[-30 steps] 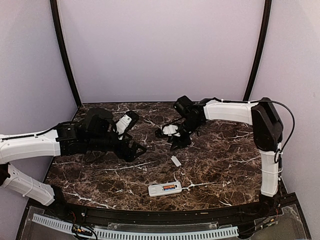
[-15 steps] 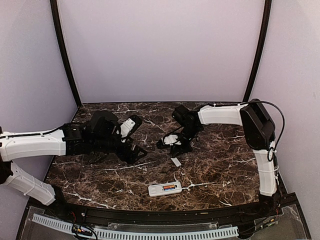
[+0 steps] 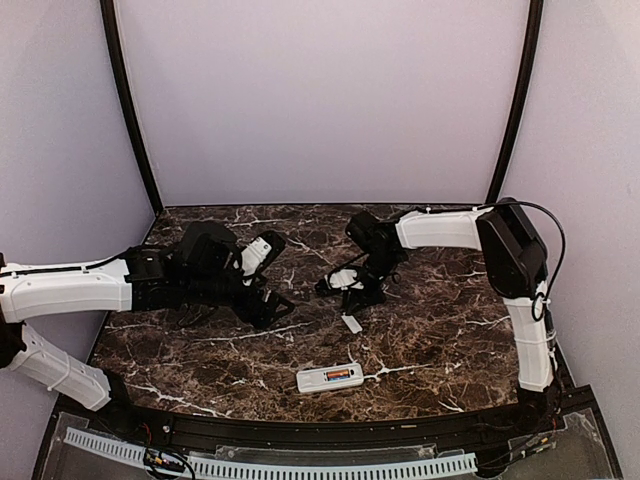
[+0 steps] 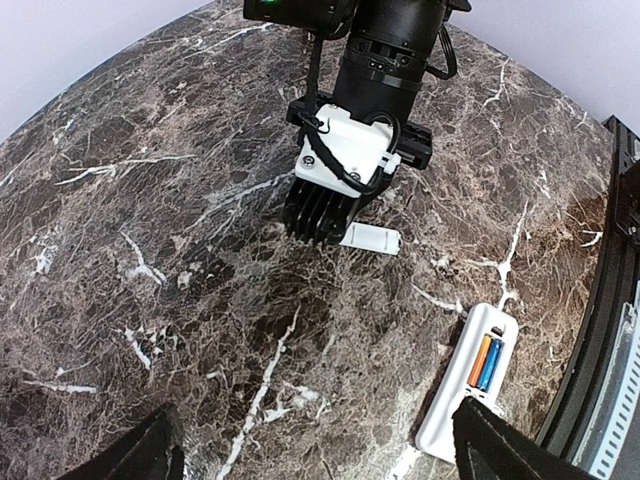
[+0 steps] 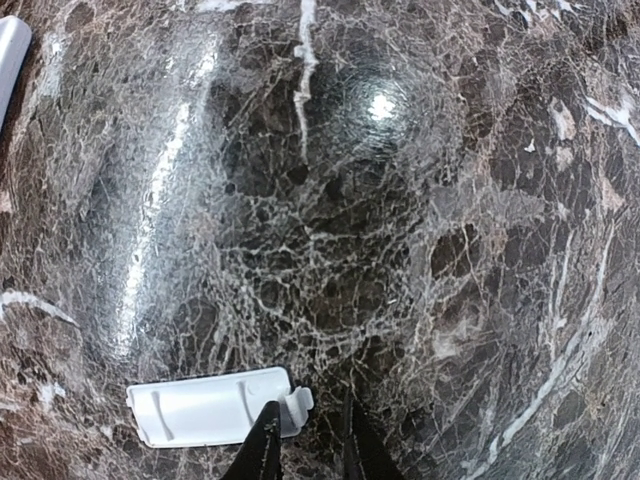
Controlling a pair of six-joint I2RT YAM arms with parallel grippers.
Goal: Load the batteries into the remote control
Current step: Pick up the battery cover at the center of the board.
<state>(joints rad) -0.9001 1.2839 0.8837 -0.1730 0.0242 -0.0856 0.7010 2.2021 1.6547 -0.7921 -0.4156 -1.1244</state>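
The left arm (image 3: 62,290) comes in from the left edge and lies low and nearly level, its white forearm running toward the middle of the desk (image 3: 450,330). The left gripper (image 3: 278,274) is spread wide, its fingers (image 4: 150,452) far apart at the bottom corners of the left wrist view. The right arm (image 3: 440,228) rises from its base at the right, bends at a black elbow and reaches leftward, the wrist tipped down. The right gripper (image 3: 352,298) points down at the desk, with only a narrow gap between its two tips. The two grippers are near each other but apart.
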